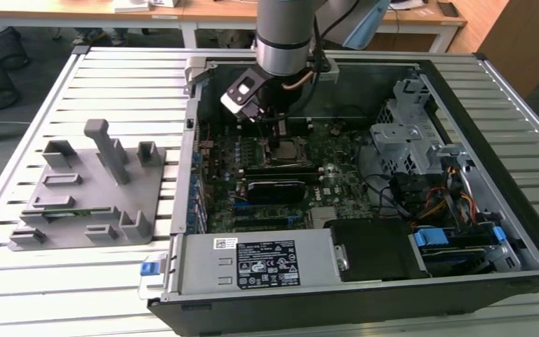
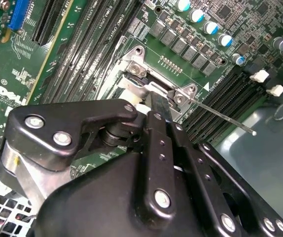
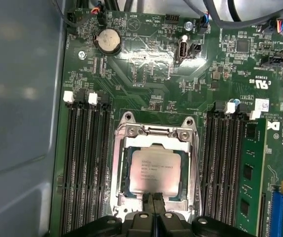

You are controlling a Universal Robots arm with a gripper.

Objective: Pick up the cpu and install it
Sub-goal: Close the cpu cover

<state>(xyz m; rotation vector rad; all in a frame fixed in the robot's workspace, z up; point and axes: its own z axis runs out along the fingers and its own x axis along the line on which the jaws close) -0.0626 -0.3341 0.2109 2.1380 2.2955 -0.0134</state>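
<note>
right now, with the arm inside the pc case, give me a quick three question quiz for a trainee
1. True or false: the cpu lies flat in its socket.
2. The gripper is: A) open wide, B) shut, by the cpu's edge, C) clamped on a cable.
3. Name the round silver part on the motherboard.
Key: 1 true; 2 B; 3 the coin battery.

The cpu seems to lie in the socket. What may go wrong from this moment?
1. The gripper hangs at the edge of the cpu in the first wrist view. A sideways slip may shift the cpu in the socket and harm the contacts.
2. The lever sticks out free in the second wrist view, so the cpu is probably not clamped, and the gripper may catch it.
</note>
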